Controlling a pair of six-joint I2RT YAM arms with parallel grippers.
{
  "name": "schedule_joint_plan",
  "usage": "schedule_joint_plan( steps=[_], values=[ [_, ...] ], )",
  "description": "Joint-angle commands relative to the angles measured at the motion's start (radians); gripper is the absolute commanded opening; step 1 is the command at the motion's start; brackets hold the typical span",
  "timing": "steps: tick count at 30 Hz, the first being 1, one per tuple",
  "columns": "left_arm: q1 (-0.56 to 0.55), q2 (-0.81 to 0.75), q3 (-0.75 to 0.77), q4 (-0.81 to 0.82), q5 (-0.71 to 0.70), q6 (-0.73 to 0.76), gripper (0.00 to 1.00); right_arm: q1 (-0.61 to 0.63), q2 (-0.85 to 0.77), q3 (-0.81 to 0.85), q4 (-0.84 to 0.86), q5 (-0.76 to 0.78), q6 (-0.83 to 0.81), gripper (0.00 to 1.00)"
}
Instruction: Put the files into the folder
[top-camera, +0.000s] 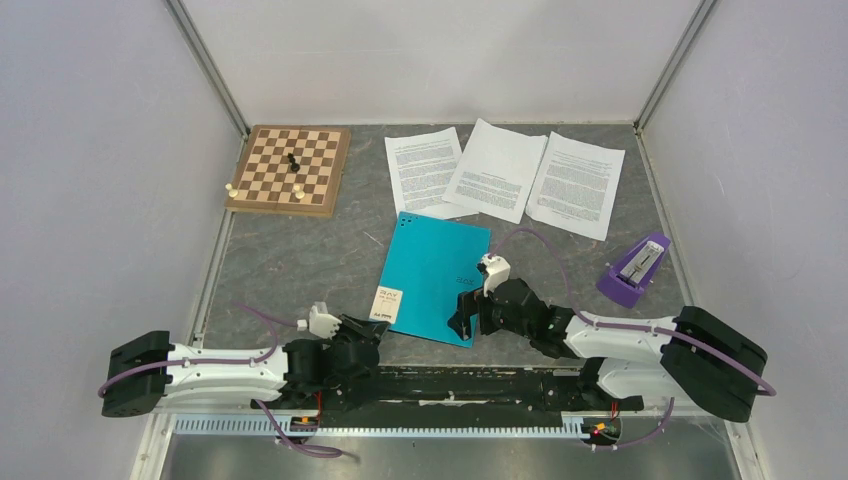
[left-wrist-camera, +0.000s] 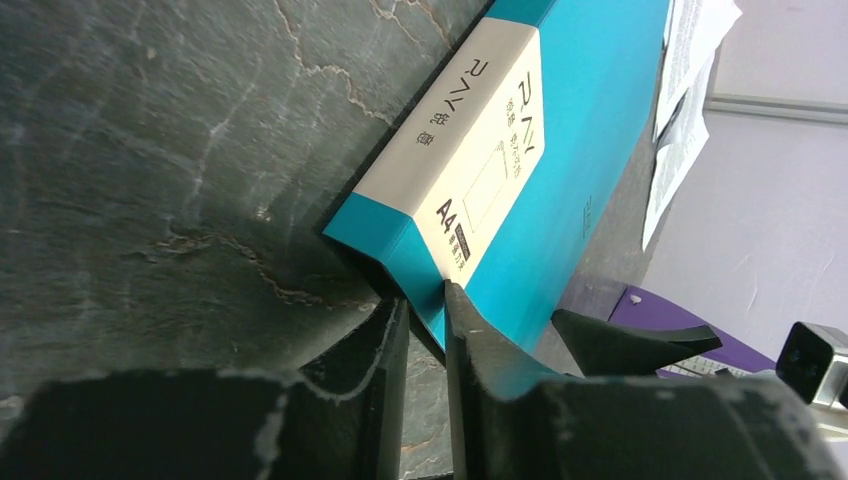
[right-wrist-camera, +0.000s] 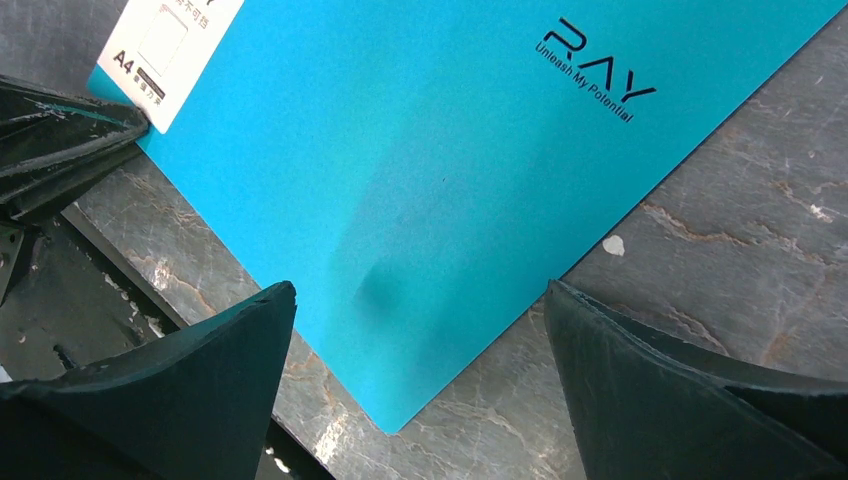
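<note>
The teal folder lies shut on the grey table, with its white label at the near left corner. Three printed files lie side by side behind it, slightly overlapping. My left gripper is low at the labelled corner. In the left wrist view its fingers stand close together with the folder corner wedged between the tips. My right gripper hovers over the near right corner of the folder, jaws wide open and holding nothing.
A wooden chessboard with a few pieces sits at the back left. A purple stapler-like device stands at the right. White walls close in the table on three sides. The arms' black base rail runs along the near edge.
</note>
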Motion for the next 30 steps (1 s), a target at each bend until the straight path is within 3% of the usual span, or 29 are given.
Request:
schedule_joint_plan(
  steps=[1,5,17,30],
  values=[
    [-0.005,-0.008,-0.012,0.049,-0.070,-0.215,0.21,0.004,-0.027,0.011,-0.121,0.006,0.003,0.98],
    [-0.005,-0.013,-0.010,0.050,-0.059,-0.228,0.03,0.003,-0.065,0.025,-0.162,0.035,0.015,0.98],
    [-0.005,-0.073,-0.043,0.063,0.004,-0.346,0.02,-0.013,-0.219,0.027,-0.224,0.116,0.126,0.99],
    [-0.005,-0.190,-0.069,0.084,-0.003,-0.399,0.02,-0.149,-0.310,-0.014,-0.207,-0.046,0.266,0.99]
  ],
)
